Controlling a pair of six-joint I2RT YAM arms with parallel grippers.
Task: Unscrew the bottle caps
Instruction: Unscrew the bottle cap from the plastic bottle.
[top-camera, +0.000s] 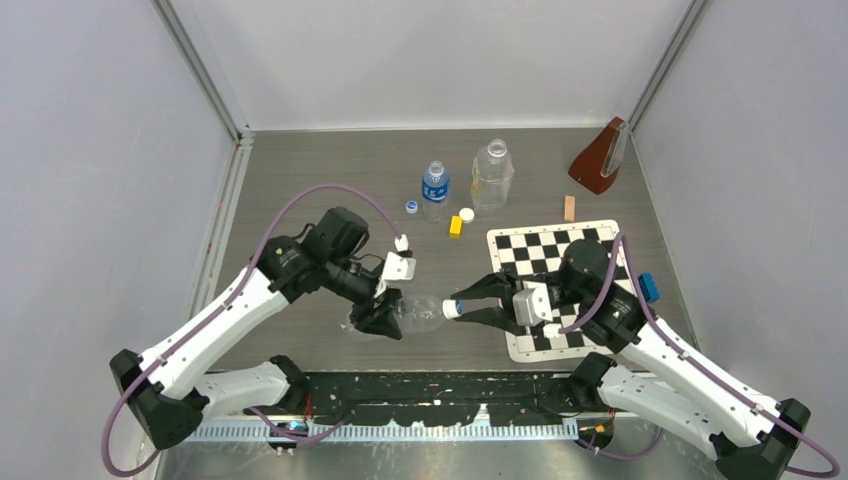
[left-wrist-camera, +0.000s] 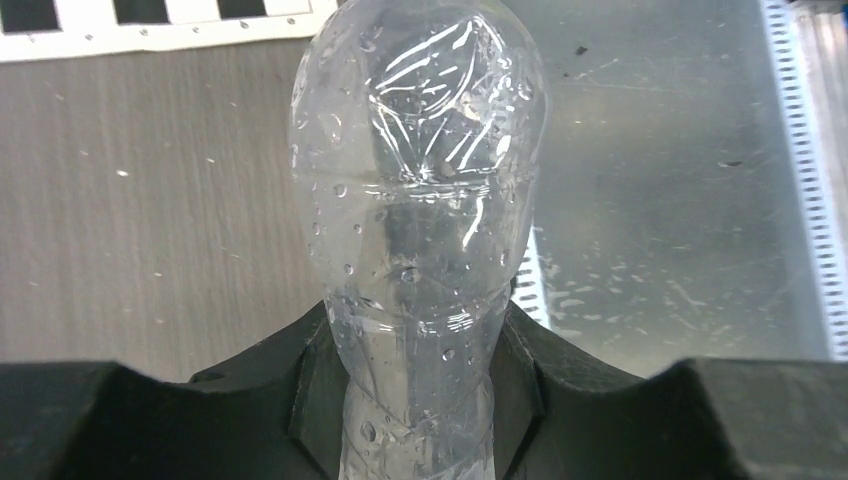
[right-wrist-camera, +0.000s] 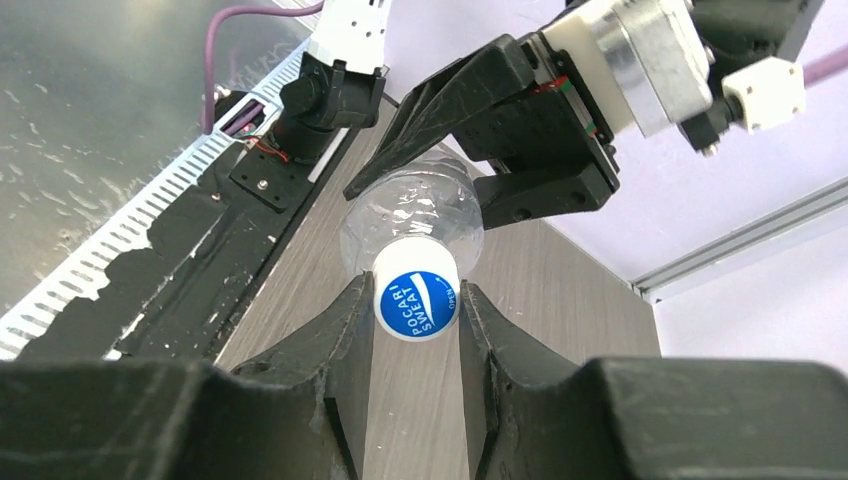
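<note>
Near the front edge of the grey wood-grain bench (top-camera: 300, 170), a slim clear bottle (top-camera: 422, 312), crinkled and beaded with droplets, is held level between two bent arms. Its body is clamped by the left end effector (top-camera: 380, 318). Its round white cap (top-camera: 452, 309), blue on top, is pinched between the black fingers (right-wrist-camera: 340, 350) of the right end effector (top-camera: 468, 303). Farther back stand a blue-labelled bottle (top-camera: 435, 188) and a wider bottle (top-camera: 492, 175), with a bluish loose cap (top-camera: 412, 207) and a white loose cap (top-camera: 467, 214) lying nearby.
</note>
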